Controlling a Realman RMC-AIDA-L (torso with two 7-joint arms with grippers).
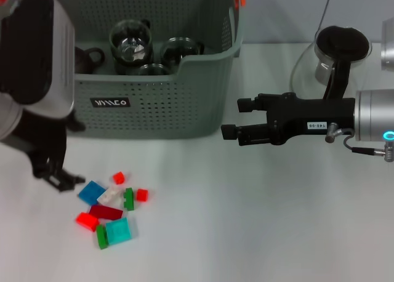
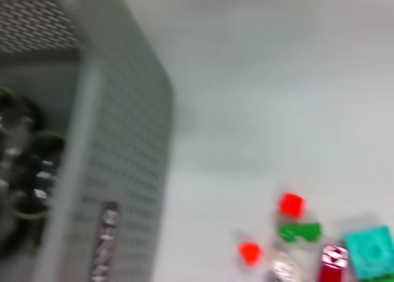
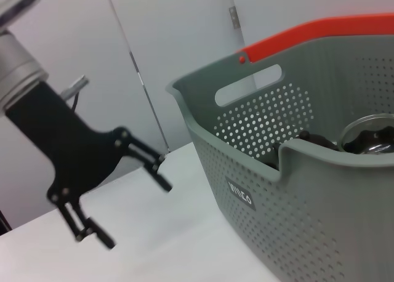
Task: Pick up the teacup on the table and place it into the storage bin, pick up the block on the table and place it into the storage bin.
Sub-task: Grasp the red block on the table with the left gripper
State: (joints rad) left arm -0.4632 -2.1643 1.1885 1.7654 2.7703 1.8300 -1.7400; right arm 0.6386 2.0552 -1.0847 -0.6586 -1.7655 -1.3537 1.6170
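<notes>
The grey-green storage bin stands at the back left and holds several glass teacups. A heap of small coloured blocks lies on the white table in front of the bin. My left gripper hangs open and empty just left of the heap, near the bin's front left corner. From the right wrist view the left gripper also shows its fingers apart, beside the bin. My right gripper is open and empty, pointing at the bin's right front corner. The left wrist view shows the bin's wall and the blocks.
A glass pot with a dark lid stands at the back right behind the right arm. An orange clip runs along the bin's rim. White table stretches in front and to the right of the blocks.
</notes>
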